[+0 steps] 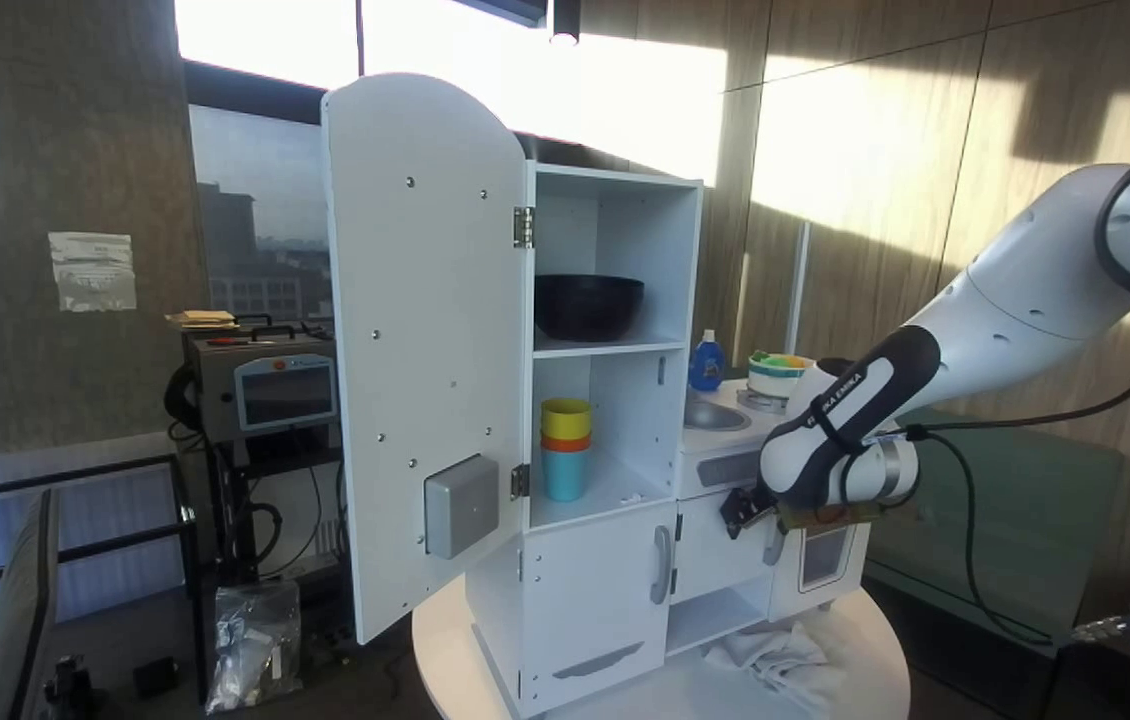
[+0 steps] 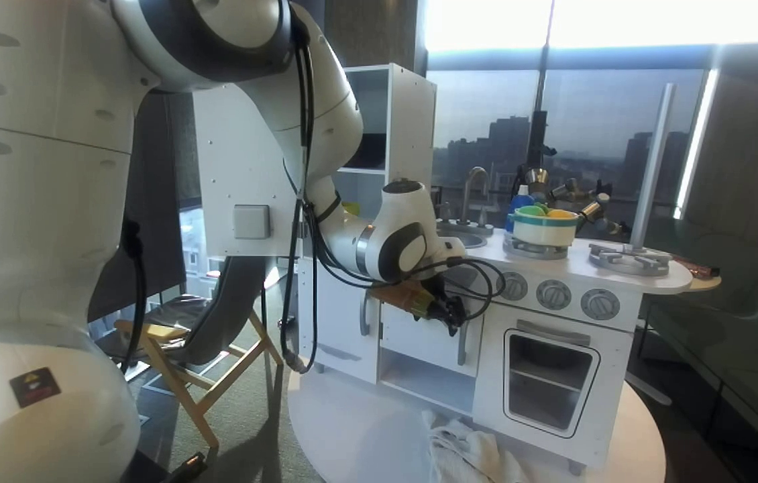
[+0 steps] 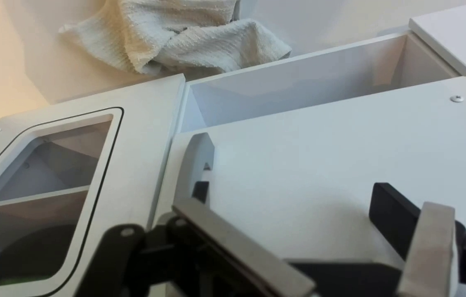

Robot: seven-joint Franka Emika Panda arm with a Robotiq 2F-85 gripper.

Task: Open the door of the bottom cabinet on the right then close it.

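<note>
The white door (image 1: 715, 565) with a grey handle stands shut on the play kitchen, above an open shelf. It also shows in an exterior view (image 2: 412, 339) and in the wrist view (image 3: 299, 144). Its handle (image 3: 189, 169) is on the edge beside the oven; its hinges are on the opposite edge. My gripper (image 3: 291, 194) is open with nothing between its fingers. One fingertip is at the inner side of the handle; I cannot tell if it touches. The other finger is over the door's face. The gripper is in front of the door in both exterior views (image 1: 747, 510) (image 2: 451, 315).
A tall upper door (image 1: 425, 330) stands wide open. A lower door (image 1: 590, 600) beside the shelf is shut. The oven (image 2: 550, 376) adjoins the handle side. A cloth (image 3: 175, 37) lies on the round table (image 2: 352, 416). A pot (image 2: 545, 227) stands on the stove top.
</note>
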